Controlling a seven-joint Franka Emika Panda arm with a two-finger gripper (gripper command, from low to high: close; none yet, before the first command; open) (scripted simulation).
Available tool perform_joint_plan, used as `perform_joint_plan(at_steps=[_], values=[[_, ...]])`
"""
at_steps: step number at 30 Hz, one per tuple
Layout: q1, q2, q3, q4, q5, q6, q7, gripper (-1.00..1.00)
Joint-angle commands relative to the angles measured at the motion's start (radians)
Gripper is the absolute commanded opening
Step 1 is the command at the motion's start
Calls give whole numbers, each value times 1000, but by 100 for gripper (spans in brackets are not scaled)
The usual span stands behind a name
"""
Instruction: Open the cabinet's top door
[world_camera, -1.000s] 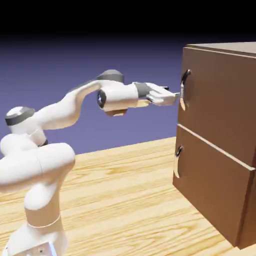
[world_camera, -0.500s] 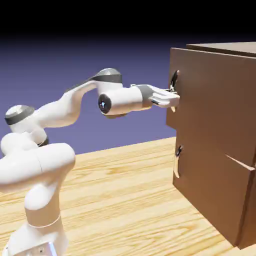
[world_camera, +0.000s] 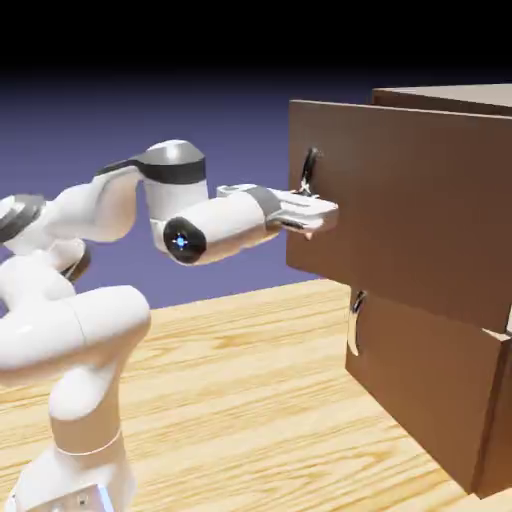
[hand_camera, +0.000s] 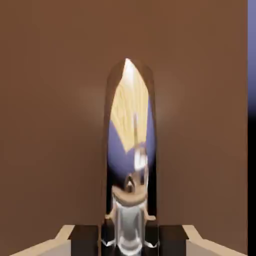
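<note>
Grey handle of top door in clamped hand.

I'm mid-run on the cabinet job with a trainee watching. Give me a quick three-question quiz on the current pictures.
1. True or false: the pincer is shut on the top door's handle.
2. Which panel stands out from the cabinet: A) the top door, B) the lower panel, C) both?
3. In the hand view, what shiny thing runs up the middle of the brown panel?

Key: 1 true. 2 A; the lower panel sits flush. 3 The curved metal handle, mirroring table and backdrop.
</note>
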Motion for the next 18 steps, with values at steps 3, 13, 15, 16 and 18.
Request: perform_joint_plan(at_steps=[3, 13, 15, 16, 18], values=[[-62, -45, -63, -13, -69, -132, -46, -100], [-348, -288, -208, 46, -365, -567, -269, -100], [-419, -358, -217, 83, -446, -652, -338, -100], [-455, -394, -217, 104, -489, -692, -375, -100], [-523, -467, -211, 152, -575, -760, -452, -100]])
